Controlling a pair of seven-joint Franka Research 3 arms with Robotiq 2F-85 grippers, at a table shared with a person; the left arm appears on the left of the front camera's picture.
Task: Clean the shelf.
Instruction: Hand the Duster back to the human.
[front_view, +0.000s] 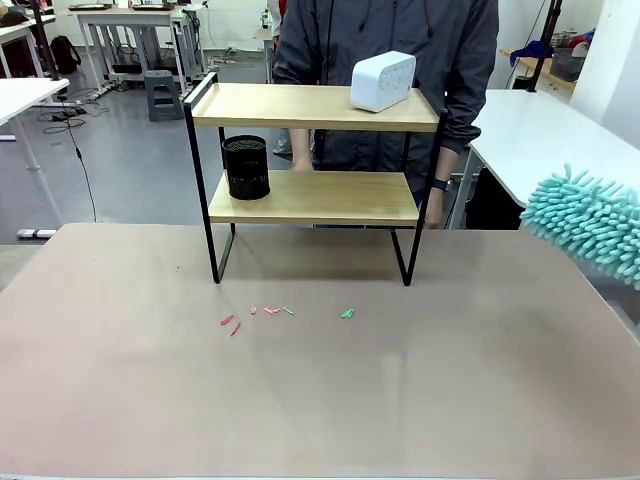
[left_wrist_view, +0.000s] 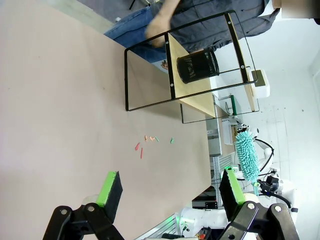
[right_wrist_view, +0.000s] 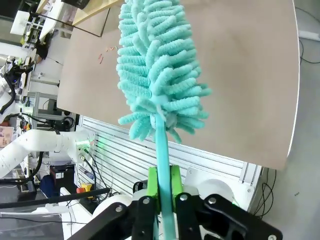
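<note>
The light-wood, black-framed two-tier shelf (front_view: 312, 107) stands at the middle of the brown table's (front_view: 450, 380) far edge. The right gripper (right_wrist_view: 164, 182), clamped on a fluffy teal duster (right_wrist_view: 157, 70), could sweep the white plastic box (front_view: 383, 80) off the top board's right end. The left gripper (left_wrist_view: 170, 190) is spread empty.
</note>
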